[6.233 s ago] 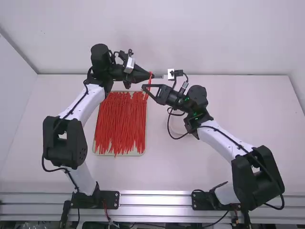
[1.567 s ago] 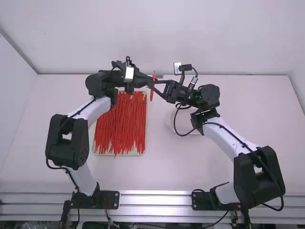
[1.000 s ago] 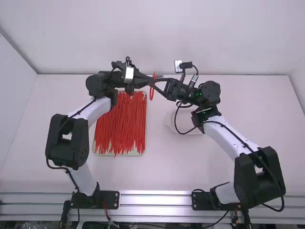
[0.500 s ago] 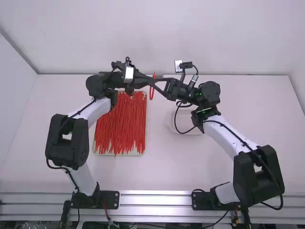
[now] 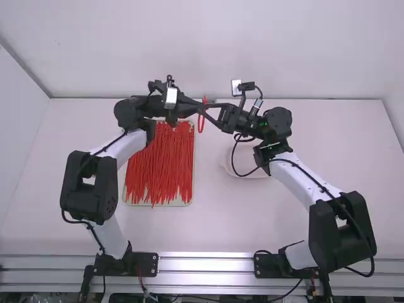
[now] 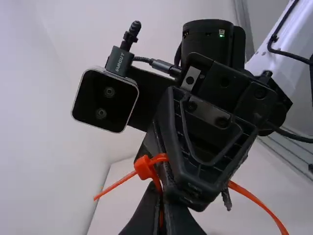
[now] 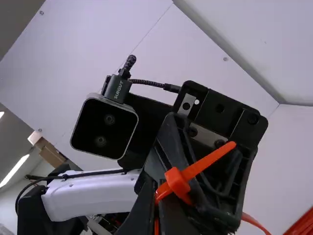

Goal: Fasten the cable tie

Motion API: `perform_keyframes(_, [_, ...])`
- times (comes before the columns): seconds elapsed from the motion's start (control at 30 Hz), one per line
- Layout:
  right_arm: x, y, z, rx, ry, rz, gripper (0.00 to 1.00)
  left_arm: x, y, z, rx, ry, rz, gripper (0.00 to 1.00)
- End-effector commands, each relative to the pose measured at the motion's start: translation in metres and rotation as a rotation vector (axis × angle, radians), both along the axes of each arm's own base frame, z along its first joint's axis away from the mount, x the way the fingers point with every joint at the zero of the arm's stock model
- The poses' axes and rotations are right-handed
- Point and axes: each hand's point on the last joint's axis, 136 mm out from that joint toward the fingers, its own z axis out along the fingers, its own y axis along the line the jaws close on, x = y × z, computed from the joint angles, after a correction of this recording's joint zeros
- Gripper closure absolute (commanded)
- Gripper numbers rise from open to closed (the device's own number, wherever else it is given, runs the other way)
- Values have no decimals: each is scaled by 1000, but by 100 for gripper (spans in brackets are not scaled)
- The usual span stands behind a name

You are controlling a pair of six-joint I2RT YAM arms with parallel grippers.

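Left jaws and right jaws both pinch one red cable tie (image 5: 201, 121), raised beyond tray (image 5: 159, 204) of ties (image 5: 161, 158).

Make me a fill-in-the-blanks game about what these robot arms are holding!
1. The cable tie gripped by the left tool and the right tool is ____ in colour.
2. The pile of spare ties lies on a tray nearer the ____ arm's base.
3. The table is ____ in colour.

Missing words: red, left, white.
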Motion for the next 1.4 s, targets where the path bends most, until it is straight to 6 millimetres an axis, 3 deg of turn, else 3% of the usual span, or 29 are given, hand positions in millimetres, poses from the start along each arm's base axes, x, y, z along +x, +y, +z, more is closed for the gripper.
perform_keyframes(0.0, [35,-18,14,37,-27,-160,100,-18,6,10,70,-4,-52,99])
perform_keyframes(0.13, [34,-9,2,-5,-11,-152,100,-5,14,20,26,120,-4,99])
perform_keyframes(0.33, [30,-2,-2,-18,-14,-138,100,2,20,24,4,209,17,99])
perform_keyframes(0.77, [30,-3,0,-15,-16,-139,82,-1,16,22,15,205,2,99])
perform_keyframes(1.37, [14,10,-3,-30,-19,-59,77,7,21,32,-45,207,46,98])
